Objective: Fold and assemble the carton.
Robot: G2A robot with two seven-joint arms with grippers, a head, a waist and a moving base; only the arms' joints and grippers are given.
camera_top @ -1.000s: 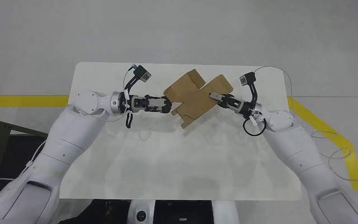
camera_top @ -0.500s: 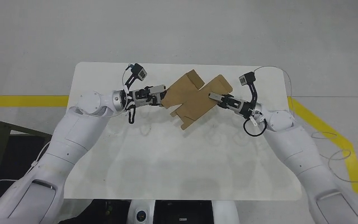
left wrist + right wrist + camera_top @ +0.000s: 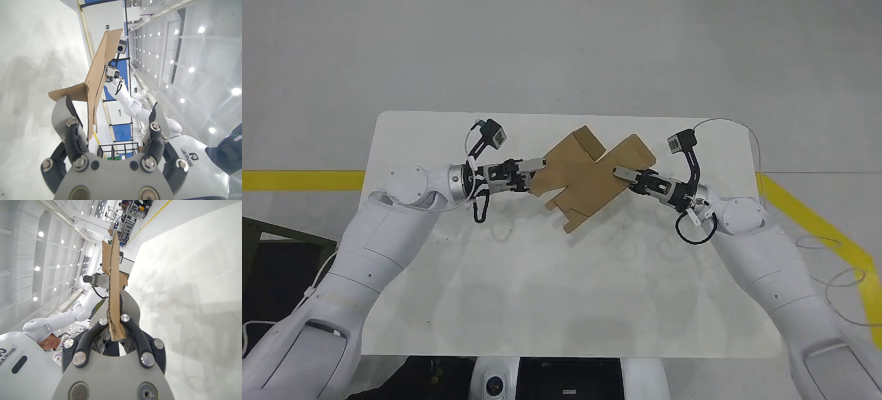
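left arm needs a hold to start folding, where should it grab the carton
Likely the carton edge nearest the left gripper, approached edge-on from opposite the right gripper: it is a thin flat sheet and that edge sits between the open jaws.

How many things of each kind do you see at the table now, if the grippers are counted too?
carton: 1
grippers: 2 (left gripper, right gripper)
table: 1
Total: 4
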